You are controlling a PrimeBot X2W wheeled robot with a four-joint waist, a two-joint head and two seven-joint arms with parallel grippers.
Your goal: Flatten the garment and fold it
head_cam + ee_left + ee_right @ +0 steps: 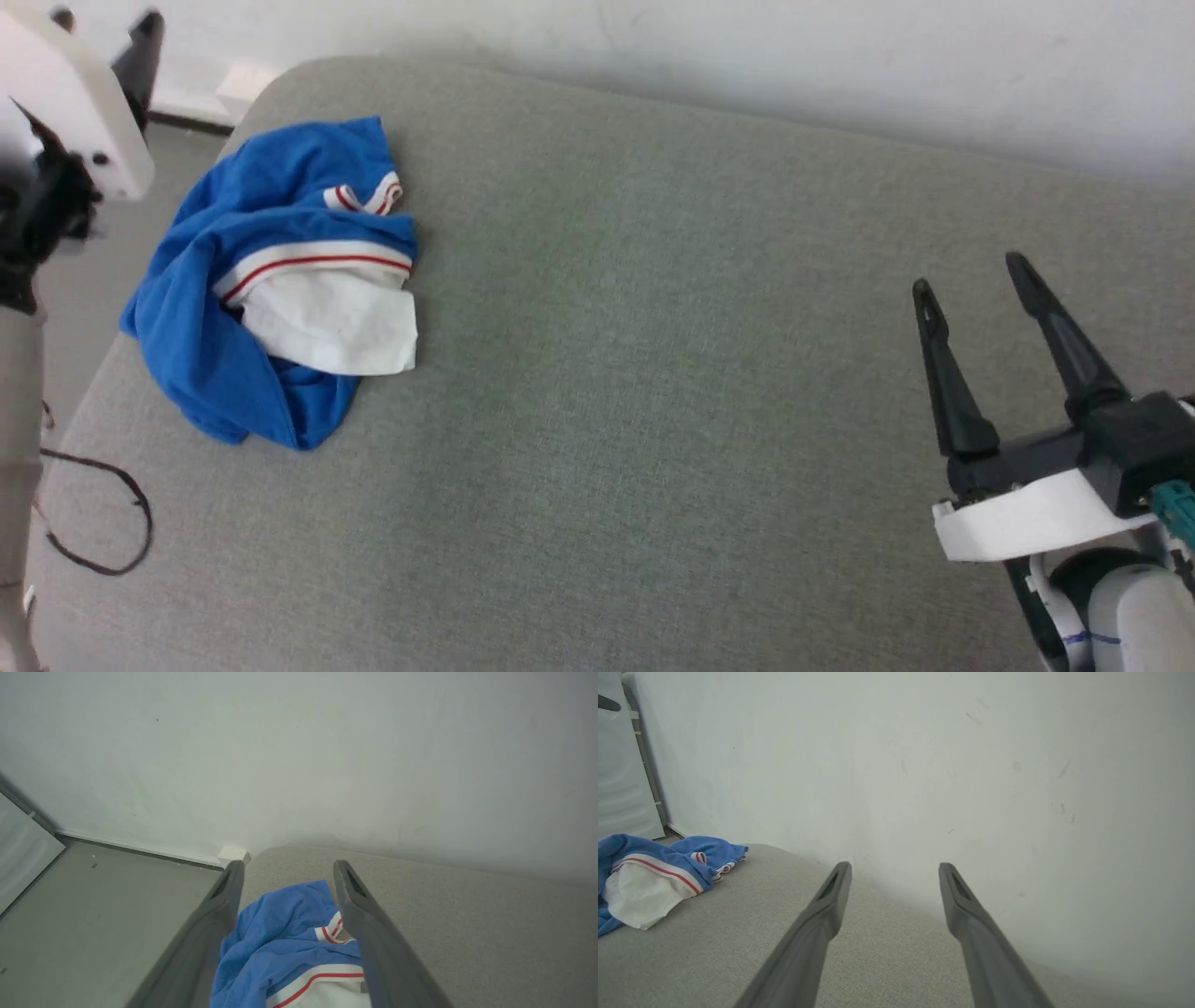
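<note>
The garment (pixel 271 280) lies crumpled in a heap near the left end of the grey padded surface (pixel 653 373). It is royal blue, with a white sleeve and red-and-white striped trim on top. In the left wrist view my left gripper (pixel 288 865) hangs above the garment (pixel 280 942), open, with no cloth between its fingers. My right gripper (pixel 971 277) stands open over the bare surface at the lower right, far from the garment. In the right wrist view the right gripper (pixel 895 866) is open and empty, with the garment (pixel 649 877) at the far left.
A white wall (pixel 747 56) runs along the far edge of the surface. To its left is grey floor (pixel 93 905), with a small white block (pixel 245 82) at the wall's foot. A black cable (pixel 103 523) loops by the surface's left edge. My left arm's pale housing (pixel 65 103) shows blurred at the upper left.
</note>
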